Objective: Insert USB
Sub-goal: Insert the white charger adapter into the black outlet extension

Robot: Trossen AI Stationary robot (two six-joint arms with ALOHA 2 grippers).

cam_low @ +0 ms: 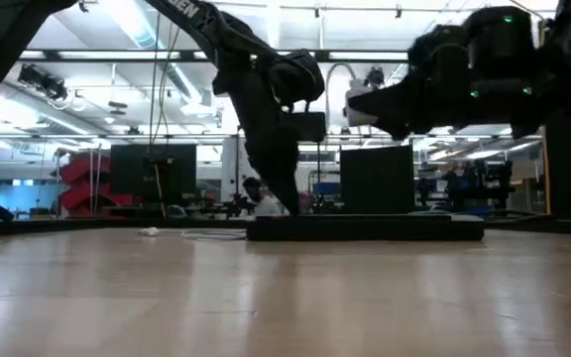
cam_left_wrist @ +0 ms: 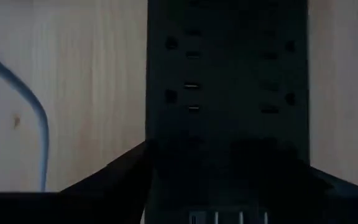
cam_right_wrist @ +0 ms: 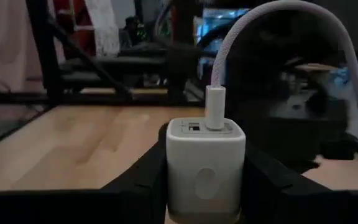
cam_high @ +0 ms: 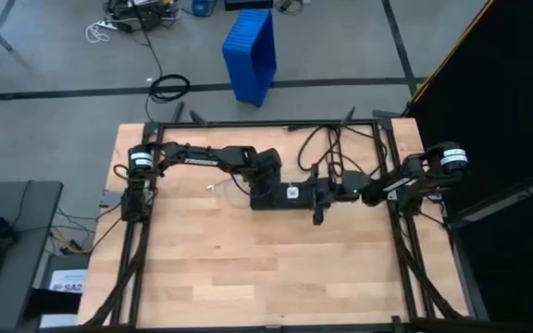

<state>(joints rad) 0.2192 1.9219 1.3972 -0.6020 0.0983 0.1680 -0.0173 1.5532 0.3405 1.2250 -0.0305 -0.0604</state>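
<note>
Bare bench (cam_high: 248, 268) lies open in front, while the black power strip (cam_high: 290, 195) (both arms crowded over it) blocks the middle.

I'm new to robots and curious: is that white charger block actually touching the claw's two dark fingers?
Touching. In the right wrist view the white charger block sits clamped between the right gripper, its dark fingers pressed against both sides, with no gap showing.

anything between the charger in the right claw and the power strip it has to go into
Nothing visible. The right claw holds the white charger with the USB cable plugged in, above the power strip. The left claw grips the strip's end, off its outlets.
</note>
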